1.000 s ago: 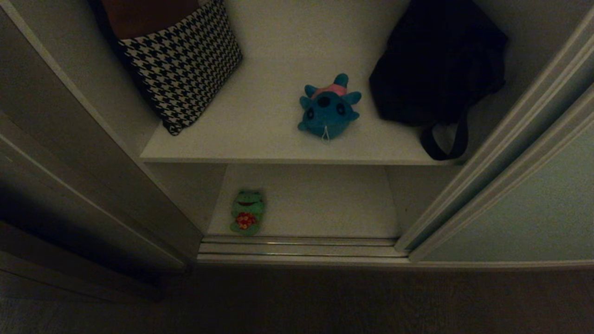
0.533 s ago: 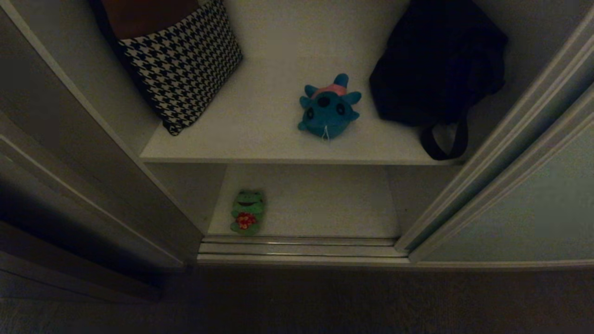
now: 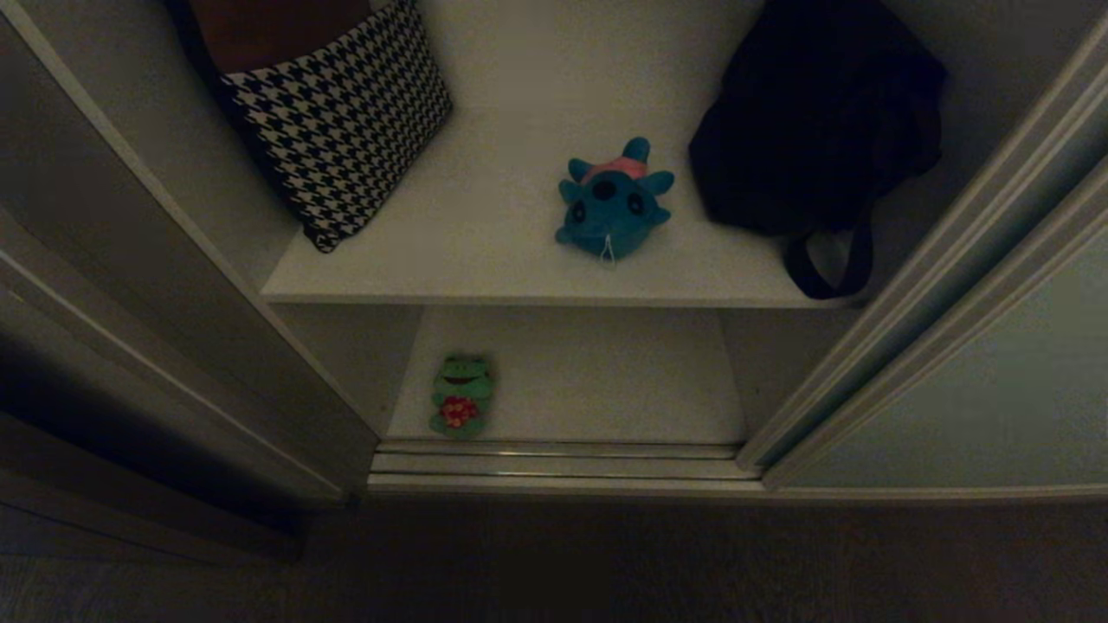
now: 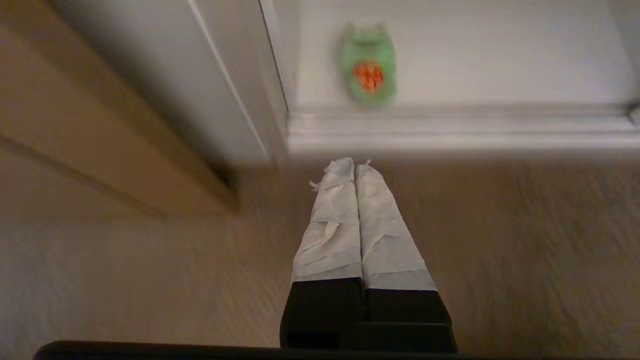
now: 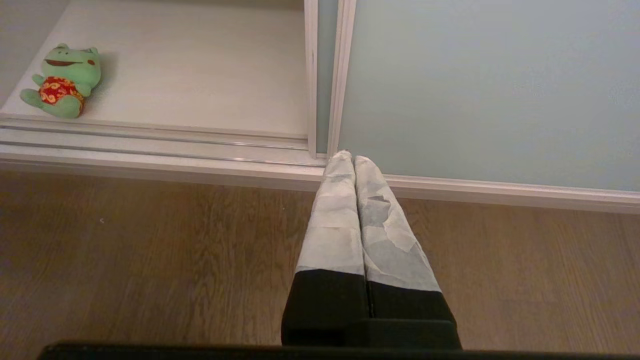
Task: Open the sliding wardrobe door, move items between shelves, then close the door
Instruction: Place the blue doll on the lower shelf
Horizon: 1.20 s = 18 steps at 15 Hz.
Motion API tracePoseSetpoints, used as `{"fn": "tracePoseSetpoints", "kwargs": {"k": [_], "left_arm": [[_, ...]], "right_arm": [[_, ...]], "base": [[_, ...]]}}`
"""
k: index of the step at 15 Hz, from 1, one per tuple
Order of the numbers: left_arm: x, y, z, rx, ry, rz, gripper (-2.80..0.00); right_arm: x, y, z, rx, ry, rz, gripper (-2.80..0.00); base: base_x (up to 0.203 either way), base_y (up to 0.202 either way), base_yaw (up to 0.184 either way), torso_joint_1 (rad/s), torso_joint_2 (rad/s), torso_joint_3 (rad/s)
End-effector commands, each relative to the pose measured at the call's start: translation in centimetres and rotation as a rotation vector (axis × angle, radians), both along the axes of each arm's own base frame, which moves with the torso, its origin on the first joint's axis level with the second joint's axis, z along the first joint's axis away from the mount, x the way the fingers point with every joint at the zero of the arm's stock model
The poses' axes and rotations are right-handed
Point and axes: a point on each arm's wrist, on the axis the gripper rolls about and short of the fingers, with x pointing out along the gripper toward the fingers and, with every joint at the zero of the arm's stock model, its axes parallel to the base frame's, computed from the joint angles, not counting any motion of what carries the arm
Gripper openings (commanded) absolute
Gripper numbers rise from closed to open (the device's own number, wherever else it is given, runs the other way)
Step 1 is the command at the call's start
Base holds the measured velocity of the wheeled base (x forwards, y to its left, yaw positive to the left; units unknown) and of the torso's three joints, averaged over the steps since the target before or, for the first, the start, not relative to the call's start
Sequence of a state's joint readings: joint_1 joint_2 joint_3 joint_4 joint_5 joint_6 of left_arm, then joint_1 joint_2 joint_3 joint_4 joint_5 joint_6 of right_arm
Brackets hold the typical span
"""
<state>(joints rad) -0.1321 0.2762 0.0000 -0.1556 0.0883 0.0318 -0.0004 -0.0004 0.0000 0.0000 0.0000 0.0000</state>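
Observation:
The sliding wardrobe door (image 3: 995,389) (image 5: 480,90), a pale grey-green panel, stands slid to the right, so the wardrobe is open. A blue plush creature with a pink back (image 3: 613,201) lies on the upper white shelf (image 3: 485,251). A green frog with a red belly (image 3: 461,395) (image 4: 369,65) (image 5: 62,80) lies at the left front of the lower white shelf (image 3: 606,389). My left gripper (image 4: 353,164) is shut and empty over the wooden floor, short of the rails in front of the frog. My right gripper (image 5: 348,158) is shut and empty, low by the door's left edge. Neither gripper shows in the head view.
A houndstooth cushion (image 3: 342,112) leans at the upper shelf's left and a black strapped bag (image 3: 814,121) sits at its right. Silvery rails (image 3: 563,463) run along the wardrobe's bottom front. A pale grey panel (image 3: 130,363) borders the opening on the left.
The head view shows no difference; both plush toys lie where they were and the door has not moved.

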Motion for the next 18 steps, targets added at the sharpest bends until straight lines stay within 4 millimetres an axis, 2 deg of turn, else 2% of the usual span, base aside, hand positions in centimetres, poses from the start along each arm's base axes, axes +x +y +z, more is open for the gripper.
{"fn": "tracePoseSetpoints", "kwargs": {"k": [1,3,7,10,13,15,17,18], "left_arm": [[0.1,0.0,0.1,-0.023,-0.008,0.003,-2.80],[0.1,0.0,0.6,-0.043,-0.049,0.001,-2.80],[-0.2,-0.2,-1.1,-0.059,0.118,-0.068,-2.80],[-0.1,-0.2,-0.8,-0.067,0.095,-0.074,-2.80],[-0.2,-0.2,3.2,-0.089,-0.146,-0.081,-2.80],[-0.9,-0.1,7.0,-0.095,-0.250,-0.088,-2.80],[-1.5,-0.1,11.0,-0.089,-0.260,-0.130,-2.80],[-0.8,-0.3,12.5,-0.085,-0.219,-0.172,-2.80]], "right_arm": [[0.0,0.0,0.0,0.000,0.000,0.000,-2.80],[0.0,0.0,0.0,0.000,0.000,0.000,-2.80],[0.0,0.0,0.0,0.000,0.000,-0.001,-2.80],[0.0,0.0,0.0,0.000,-0.001,0.000,-2.80],[0.0,0.0,0.0,0.000,-0.001,0.000,-2.80],[0.0,0.0,0.0,0.000,0.000,0.000,-2.80],[0.0,0.0,0.0,0.000,-0.001,0.000,-2.80],[0.0,0.0,0.0,0.000,-0.001,0.000,-2.80]], "base": [[0.000,0.000,0.000,0.000,0.00,0.000],[0.000,0.000,0.000,0.000,0.00,0.000],[0.000,0.000,0.000,0.000,0.00,0.000],[0.000,0.000,0.000,0.000,0.00,0.000],[0.000,0.000,0.000,0.000,0.00,0.000],[0.000,0.000,0.000,0.000,0.00,0.000],[0.000,0.000,0.000,0.000,0.00,0.000],[0.000,0.000,0.000,0.000,0.00,0.000]]}}
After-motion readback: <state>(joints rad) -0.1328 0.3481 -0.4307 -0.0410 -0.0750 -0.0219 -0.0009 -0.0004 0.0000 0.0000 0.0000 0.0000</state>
